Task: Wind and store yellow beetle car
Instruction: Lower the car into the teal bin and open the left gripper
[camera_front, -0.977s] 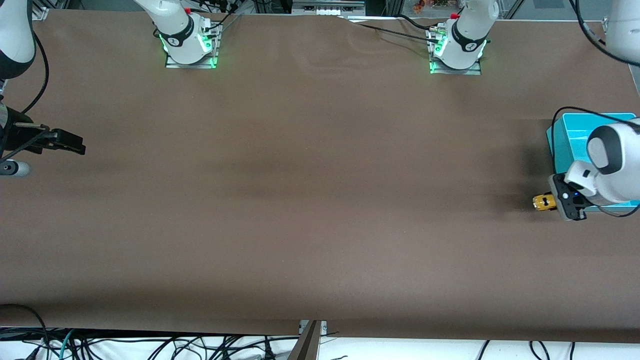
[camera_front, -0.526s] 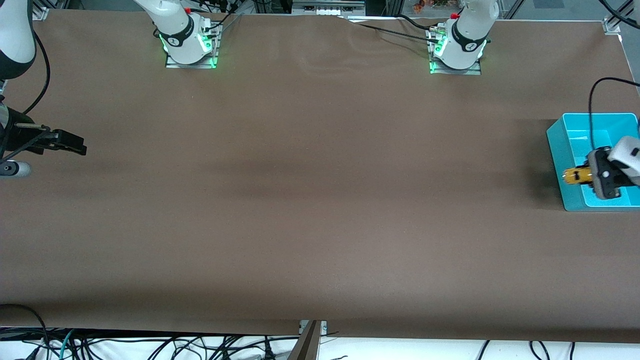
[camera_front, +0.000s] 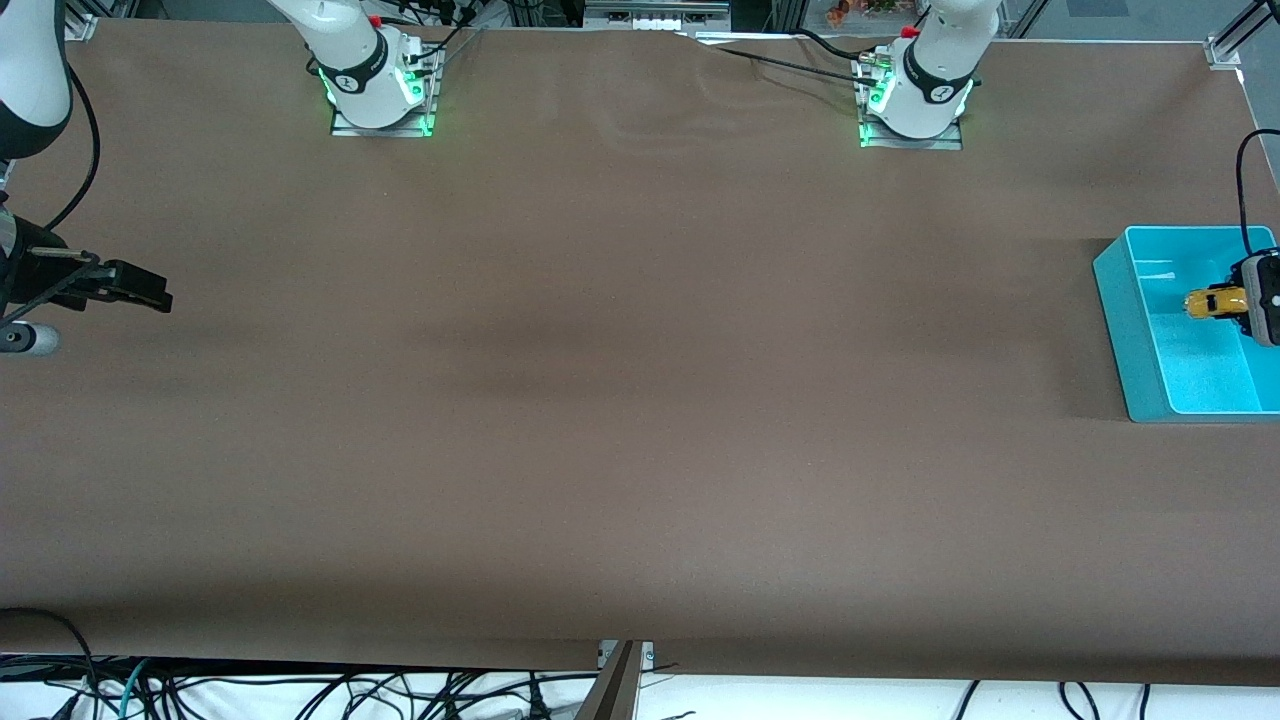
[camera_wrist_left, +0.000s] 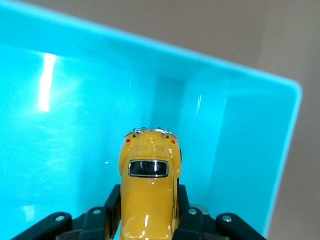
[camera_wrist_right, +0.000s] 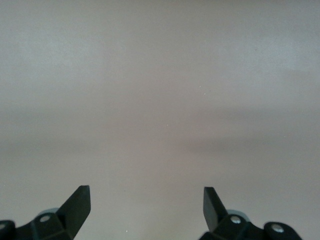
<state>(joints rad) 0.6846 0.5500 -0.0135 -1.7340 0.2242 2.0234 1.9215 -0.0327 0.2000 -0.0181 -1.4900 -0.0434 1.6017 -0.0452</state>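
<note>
Moved over the glossy teal bin (camera_front: 1130, 330), left end effector (camera_front: 1245, 305) clamps the rounded yellow beetle car (camera_front: 1214, 303); right end effector (camera_wrist_right: 146, 202) waits, parted.

Count, front view: one yellow beetle car (camera_front: 1214, 302), right edge of frame. One teal bin (camera_front: 1130, 330) under it, right edge. Two grippers: left gripper (camera_front: 1240, 303) at right edge, right gripper (camera_front: 150, 290) at left edge. Possibly nothing else loose on the brown table (camera_front: 620, 400).
</note>
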